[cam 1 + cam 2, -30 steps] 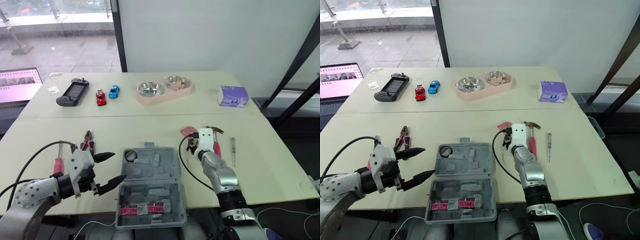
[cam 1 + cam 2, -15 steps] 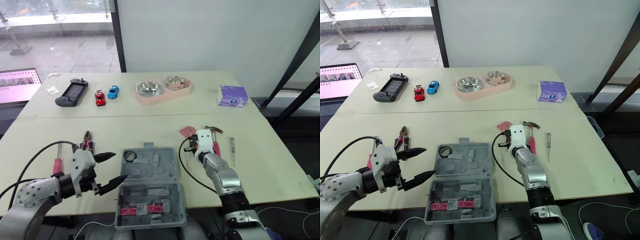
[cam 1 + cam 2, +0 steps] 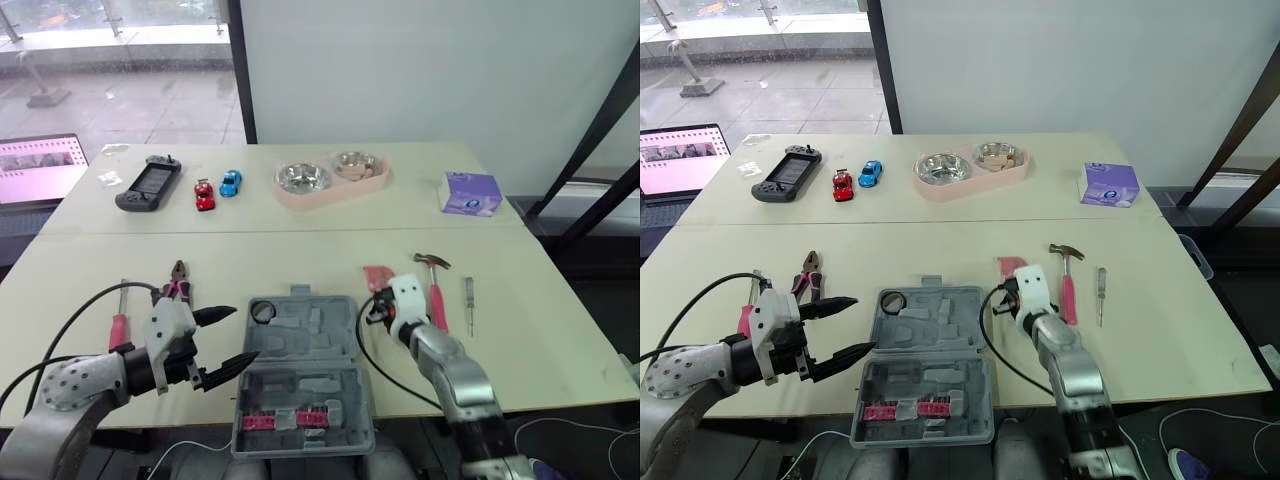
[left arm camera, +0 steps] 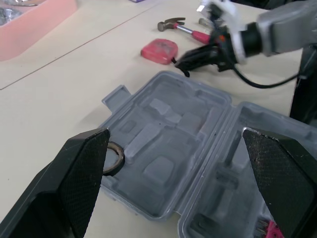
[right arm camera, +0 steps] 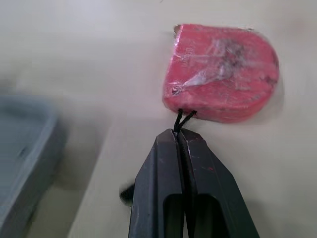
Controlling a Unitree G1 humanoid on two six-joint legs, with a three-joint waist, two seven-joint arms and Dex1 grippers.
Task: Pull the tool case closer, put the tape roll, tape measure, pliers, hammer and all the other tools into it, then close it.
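Pinching the black cord (image 5: 184, 117) of the tape measure (image 5: 220, 74), which lies on the table (image 3: 300, 250) just right of the open tool case (image 3: 300, 340), your right pincer (image 5: 179, 136) is clamped shut; your left pincer (image 3: 245, 334) gapes beside the case.

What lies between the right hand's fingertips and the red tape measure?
In the right wrist view, just the tape measure's short black cord, pinched in the shut right hand, over bare table.

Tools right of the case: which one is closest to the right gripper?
The red tape measure: the shut right gripper pinches its black cord. The hammer and screwdriver lie farther right.
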